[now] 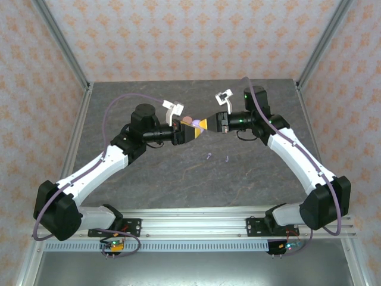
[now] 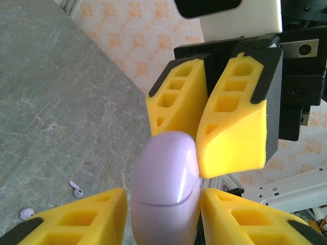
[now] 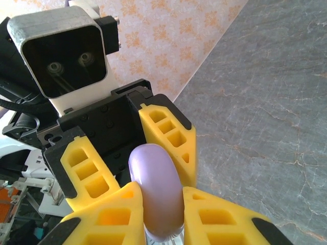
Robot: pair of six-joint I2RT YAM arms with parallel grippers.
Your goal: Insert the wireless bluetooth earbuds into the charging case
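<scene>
Left wrist view: left gripper [image 2: 163, 198] clamps lilac rounded glossy plastic charging case [image 2: 166, 168] aloft | right gripper [image 3: 159, 191] pinches its opposite end | two tiny lilac stemmed earbuds [image 2: 76, 190] lie on grey stone-patterned table [image 2: 51, 102] | probably light, rigid, slick: pinch across the body.

The case [image 1: 191, 122] sits between both end effectors [image 1: 194, 127] [image 1: 206, 124]; earbuds [image 1: 208, 157] lie on table [image 1: 178, 185].

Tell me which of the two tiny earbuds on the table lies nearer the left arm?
The left earbud of the lilac pair, seen from above; the right earbud lies apart from it, toward the right arm.
</scene>
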